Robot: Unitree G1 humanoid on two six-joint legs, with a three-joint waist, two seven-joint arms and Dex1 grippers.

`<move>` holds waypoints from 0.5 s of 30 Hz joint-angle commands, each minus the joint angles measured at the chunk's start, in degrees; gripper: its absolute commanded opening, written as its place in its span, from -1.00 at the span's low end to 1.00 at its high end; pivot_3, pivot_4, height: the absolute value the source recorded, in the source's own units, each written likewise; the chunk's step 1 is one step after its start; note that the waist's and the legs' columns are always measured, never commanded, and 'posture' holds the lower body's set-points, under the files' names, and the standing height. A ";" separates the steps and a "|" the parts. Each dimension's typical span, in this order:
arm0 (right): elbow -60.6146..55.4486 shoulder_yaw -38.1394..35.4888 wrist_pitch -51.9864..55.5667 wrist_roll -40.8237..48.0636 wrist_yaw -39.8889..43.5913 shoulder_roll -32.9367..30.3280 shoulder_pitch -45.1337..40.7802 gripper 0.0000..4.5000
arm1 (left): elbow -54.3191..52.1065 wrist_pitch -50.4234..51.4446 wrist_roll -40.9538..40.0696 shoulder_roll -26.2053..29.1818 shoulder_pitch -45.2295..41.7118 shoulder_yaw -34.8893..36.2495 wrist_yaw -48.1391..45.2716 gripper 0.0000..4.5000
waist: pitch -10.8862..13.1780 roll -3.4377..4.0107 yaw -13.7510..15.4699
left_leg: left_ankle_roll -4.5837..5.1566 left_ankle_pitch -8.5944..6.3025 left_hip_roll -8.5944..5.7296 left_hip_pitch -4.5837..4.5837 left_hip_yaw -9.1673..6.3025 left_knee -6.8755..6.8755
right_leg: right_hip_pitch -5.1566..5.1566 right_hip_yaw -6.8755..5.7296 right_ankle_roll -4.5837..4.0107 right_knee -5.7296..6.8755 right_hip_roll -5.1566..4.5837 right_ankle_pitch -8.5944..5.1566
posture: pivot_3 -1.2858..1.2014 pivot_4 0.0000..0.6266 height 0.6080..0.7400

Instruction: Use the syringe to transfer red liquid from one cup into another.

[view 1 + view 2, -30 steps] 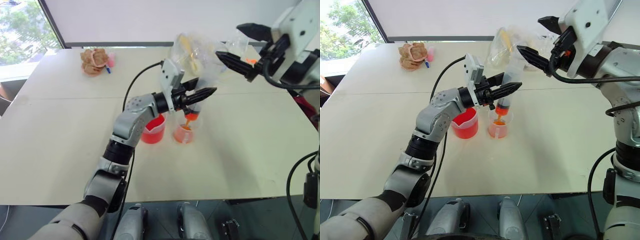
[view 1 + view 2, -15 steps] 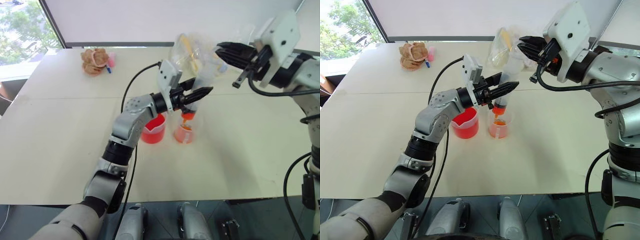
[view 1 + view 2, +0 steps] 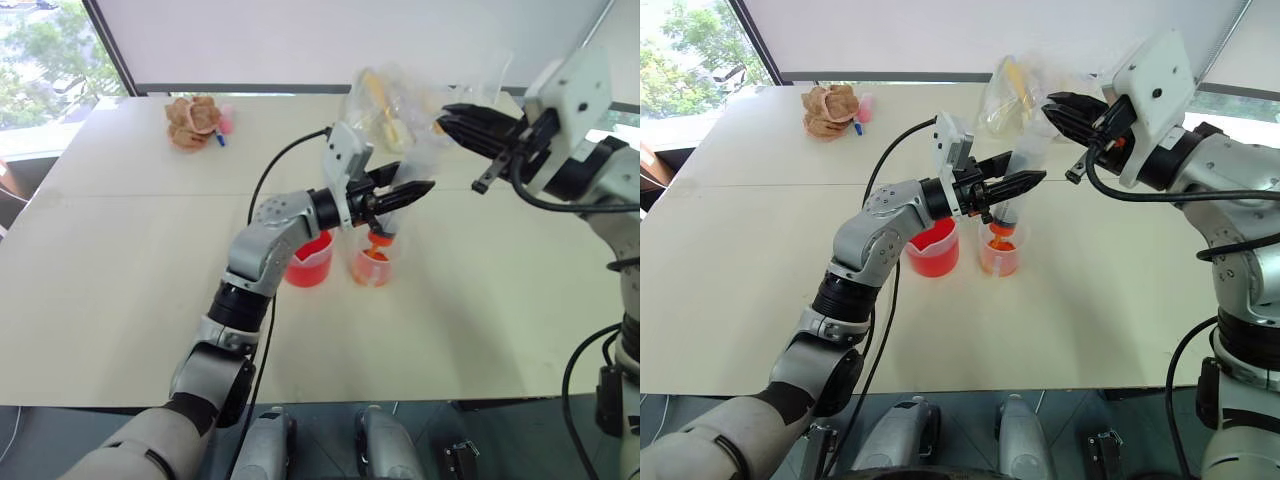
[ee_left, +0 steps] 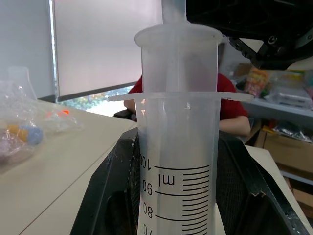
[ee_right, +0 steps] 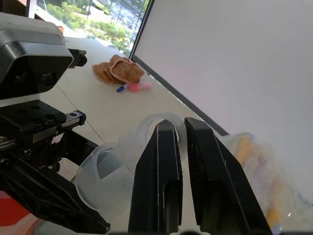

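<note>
I am holding the syringe upright and slightly tilted in my left claw, which is clamping tight around its barrel, with the orange tip hanging just over the smaller cup. Some red liquid is sitting low in the barrel, and the smaller cup is already holding a pale orange pool, so I judge the transfer to be partly done, with emptying the rest of the barrel still left. My right claw is hovering at the top end of the syringe, its fingers pressed narrow together; from its own camera the plunger's round head is in line with the fingertips, though I cannot tell whether they are touching it. The larger beaker is standing just beside the smaller cup on the table, still holding plenty of red. Behind them a crumpled clear plastic bag is lying, and well apart sit a brown lump and a pink marker.
</note>
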 commanded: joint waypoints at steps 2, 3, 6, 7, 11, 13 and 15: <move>-3.27 4.76 2.32 3.12 1.75 2.65 2.84 -0.97 | -5.68 -2.96 -3.28 -2.12 -4.84 3.65 1.63 -0.37 | 0.00 0.00 0.15 | 0.00 0.00 0.00 0.00 0.00 0.00 | 0.00 0.00 0.00 0.00 0.00 0.00 | 0.03 -0.52 1.00; -3.45 4.94 2.45 3.06 1.64 2.94 3.20 -0.97 | -5.65 -2.97 -3.41 -2.25 -4.98 3.79 1.79 -0.37 | 0.00 0.00 0.18 | 0.00 0.00 0.00 0.00 0.00 0.00 | 0.00 0.00 0.00 0.00 0.00 0.00 | 0.03 -0.52 1.00; -3.79 5.15 2.82 3.01 1.42 3.43 3.99 -0.97 | -5.61 -2.99 -3.62 -2.44 -5.21 4.04 2.02 -0.37 | 0.00 0.00 0.23 | 0.00 0.00 -0.01 -0.01 0.00 0.00 | 0.00 0.00 0.00 0.00 -0.01 0.00 | 0.03 -0.52 1.00; -3.88 5.21 2.87 2.97 1.38 3.50 4.24 -0.97 | -5.57 -3.04 -3.64 -2.51 -5.25 4.11 2.09 -0.37 | 0.00 0.00 0.21 | 0.00 0.00 -0.01 -0.01 0.00 0.00 | 0.00 0.00 0.00 -0.01 -0.01 0.00 | 0.03 -0.52 1.00; -3.84 5.14 3.06 2.56 1.02 3.38 5.15 -0.97 | -5.59 -3.04 -3.90 -2.79 -5.09 4.21 2.17 -0.37 | 0.00 0.00 0.20 | 0.00 0.00 -0.01 0.00 0.00 0.00 | 0.00 0.00 0.00 0.00 0.00 0.00 | 0.03 -0.52 1.00; -2.99 4.02 2.95 2.52 0.68 3.33 4.92 -0.82 | -5.56 -3.13 -3.76 -2.84 -4.82 4.01 2.08 -0.37 | 0.00 0.00 0.19 | 0.00 0.00 -0.01 0.00 0.00 0.00 | 0.00 0.00 0.00 0.00 0.00 0.00 | 0.03 -0.52 1.00; -2.65 2.95 3.22 3.03 0.90 2.83 4.79 -0.49 | -5.70 -3.12 -3.69 -2.82 -4.61 3.89 2.11 -0.37 | 0.00 0.00 0.20 | 0.00 0.00 -0.01 0.00 -0.01 0.00 | 0.00 0.00 0.00 -0.01 0.01 0.00 | 0.03 -0.52 1.00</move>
